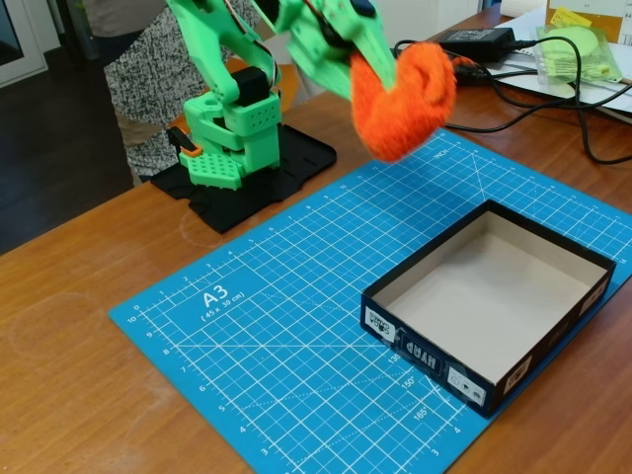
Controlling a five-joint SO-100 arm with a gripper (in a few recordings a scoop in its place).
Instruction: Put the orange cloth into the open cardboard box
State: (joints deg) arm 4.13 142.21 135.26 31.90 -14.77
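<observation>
My green gripper (pixel 380 69) is shut on the orange cloth (pixel 410 104), a fluffy bright orange towel that hangs bunched in the air near the top centre of the fixed view. The cloth hangs above the far part of the blue cutting mat (pixel 286 326), up and to the left of the box. The open cardboard box (pixel 449 370) sits on the mat at the right, black outside with white labels and a bare beige inside. Nothing lies in the box.
The arm's green base (pixel 232 138) stands on a black plate at the mat's far left edge. Black cables (pixel 553 94), a power brick (pixel 477 41) and a pale green pouch (pixel 578 49) lie at the far right. A person stands behind the table at upper left.
</observation>
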